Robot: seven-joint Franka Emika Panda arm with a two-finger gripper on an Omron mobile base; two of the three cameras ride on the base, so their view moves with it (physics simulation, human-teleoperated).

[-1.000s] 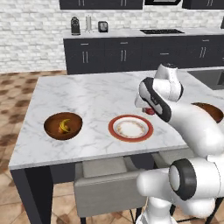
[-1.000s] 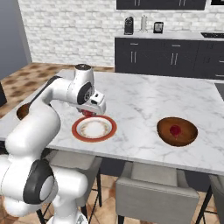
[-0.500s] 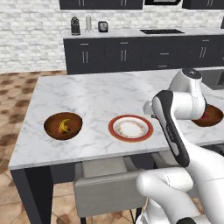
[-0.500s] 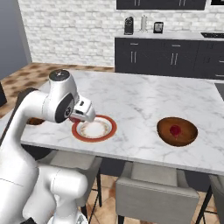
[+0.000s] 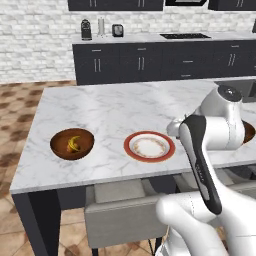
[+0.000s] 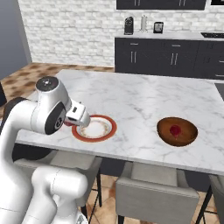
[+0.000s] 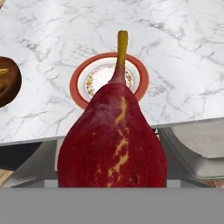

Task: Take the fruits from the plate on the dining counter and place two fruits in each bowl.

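Fruit is what you have in the gripper [image 6: 69,124]: a dark red pear [image 7: 113,138] with yellow streaks and a yellow stem, clamped between the jaws and looming large in the hand view, stem pointing toward the plate [image 7: 78,75]. In the right base view you can see a sliver of red at the hand, just beside the near left rim of the plate [image 6: 110,131], above the counter's front edge.

Look outward and you find the plate bare of fruit, sitting near the front of the white, grey-veined marble counter [image 5: 115,107]. Well to its left in the left base view sits one brown bowl [image 5: 72,144] with a yellow banana [image 5: 74,144] in it. Well to the plate's right in the right base view, the other bowl [image 6: 177,131] holds a red fruit [image 6: 175,130].

Grey stools [image 6: 155,199] are tucked under the counter's near side. Beyond the counter you see a run of dark cabinets [image 5: 150,62] against a white brick wall [image 5: 35,45], with small appliances [image 6: 128,25] on the worktop, and a brown patterned tile floor [image 5: 20,107].
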